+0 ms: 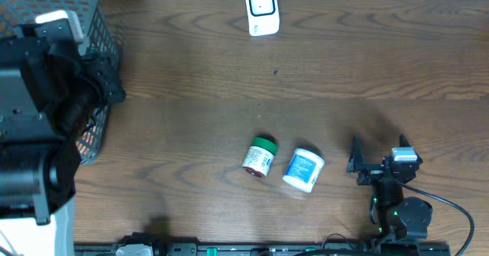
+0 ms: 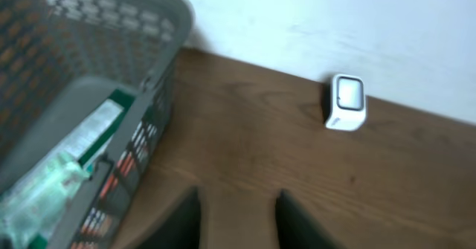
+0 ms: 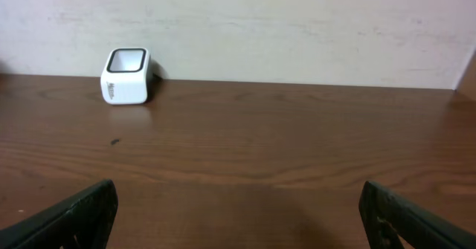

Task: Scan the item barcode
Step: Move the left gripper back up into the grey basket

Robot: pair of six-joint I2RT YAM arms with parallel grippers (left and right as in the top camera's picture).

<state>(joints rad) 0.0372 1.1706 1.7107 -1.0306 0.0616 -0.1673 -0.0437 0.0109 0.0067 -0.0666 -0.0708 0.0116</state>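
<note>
Black fingers (image 2: 182,223) of the left pincer (image 2: 236,201) stand partly apart with only bare wood between them, so it grips nothing; it hangs at the table's (image 1: 191,72) left end, just beside the grey basket (image 2: 160,26), which has packets inside. The right pincer (image 1: 379,146) sits at the near right corner with its jaws spread wide and empty, facing the far wall. Between the two arms, well apart from both, lie two candidates for the item: a green-capped bottle (image 1: 260,157) and, just beside it on the right, a white tub (image 1: 304,169) with a blue label. Further out, at the far edge, the white scanner (image 1: 262,10) stands with its window facing up.

My reading is that the scan of these two is not yet begun; picking up, carrying to the scanner and presenting the barcode all remain. Whether the packets in the basket are scanned, I cannot tell.

The bottle lies on its side; its long axis runs near to far, leaning slightly right, cap toward the scanner. The tub seems tilted the same way; no barcode is legible on either.
</note>
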